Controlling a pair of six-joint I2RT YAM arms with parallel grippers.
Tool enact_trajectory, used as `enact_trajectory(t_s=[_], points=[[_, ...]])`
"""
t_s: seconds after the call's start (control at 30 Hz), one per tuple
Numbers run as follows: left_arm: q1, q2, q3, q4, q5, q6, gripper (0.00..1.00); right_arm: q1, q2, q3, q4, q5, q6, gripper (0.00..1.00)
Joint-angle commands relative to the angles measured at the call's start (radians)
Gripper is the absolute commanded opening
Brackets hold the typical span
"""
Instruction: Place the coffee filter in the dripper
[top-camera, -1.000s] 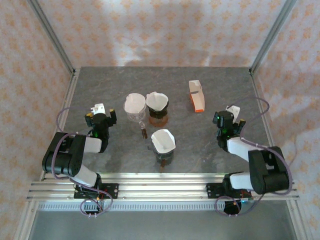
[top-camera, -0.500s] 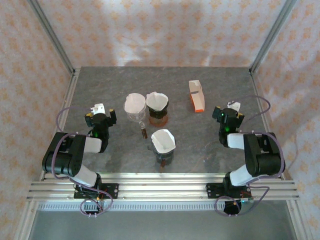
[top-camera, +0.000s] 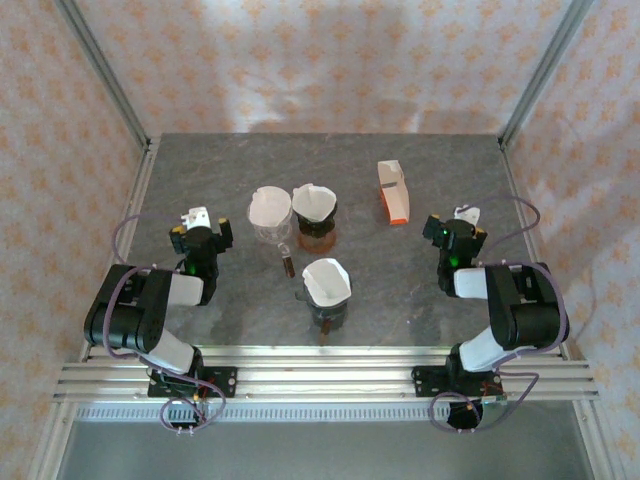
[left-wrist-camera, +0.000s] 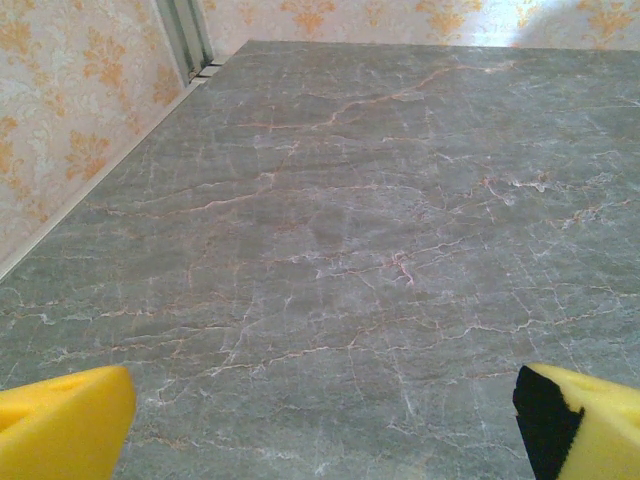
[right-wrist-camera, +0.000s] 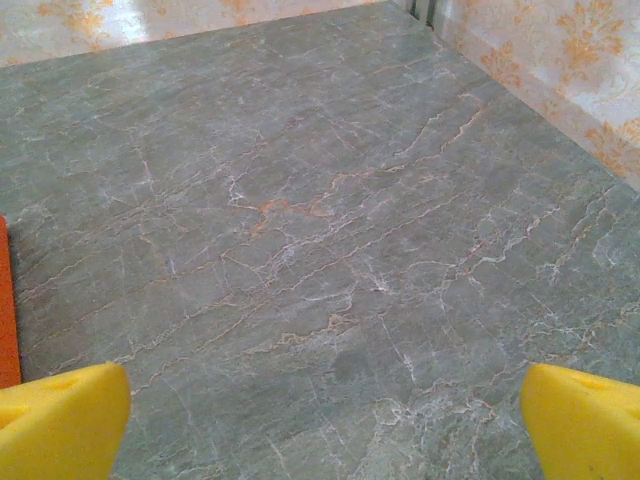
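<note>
From overhead I see the coffee filter seated mouth-up in its dripper near the table's centre, with its cone axis roughly vertical. At its 12 o'clock a clear dripper and a dark dripper stand side by side, each also lined in white. An orange-white box lies at 2 o'clock, its long axis running 12 to 6. I can't make out the dripper bases. The left gripper and right gripper gape wide, holding nothing, over the grey marbled table. Patterned walls enclose it.

Orange box cut off at right wrist view's edge — brown object unidentifiable.
</note>
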Motion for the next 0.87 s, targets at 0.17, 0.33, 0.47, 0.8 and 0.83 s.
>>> enact_trajectory(t_s=[0.17, 0.33, 0.47, 0.8, 0.83], points=[[-0.007, -0.002, 0.014, 0.031, -0.024, -0.008, 1.00, -0.007, -0.008, -0.008, 0.034, 0.005, 0.007, 1.00], [-0.007, -0.002, 0.013, 0.031, -0.023, -0.009, 1.00, -0.007, -0.007, -0.008, 0.034, 0.004, 0.007, 1.00], [-0.007, -0.002, 0.014, 0.031, -0.024, -0.008, 1.00, -0.007, -0.007, -0.008, 0.034, 0.003, 0.006, 1.00], [-0.007, -0.002, 0.014, 0.032, -0.023, -0.008, 1.00, -0.006, -0.007, -0.006, 0.032, 0.003, 0.007, 1.00], [-0.007, -0.002, 0.014, 0.032, -0.024, -0.009, 1.00, -0.007, -0.007, -0.006, 0.033, 0.003, 0.006, 1.00]])
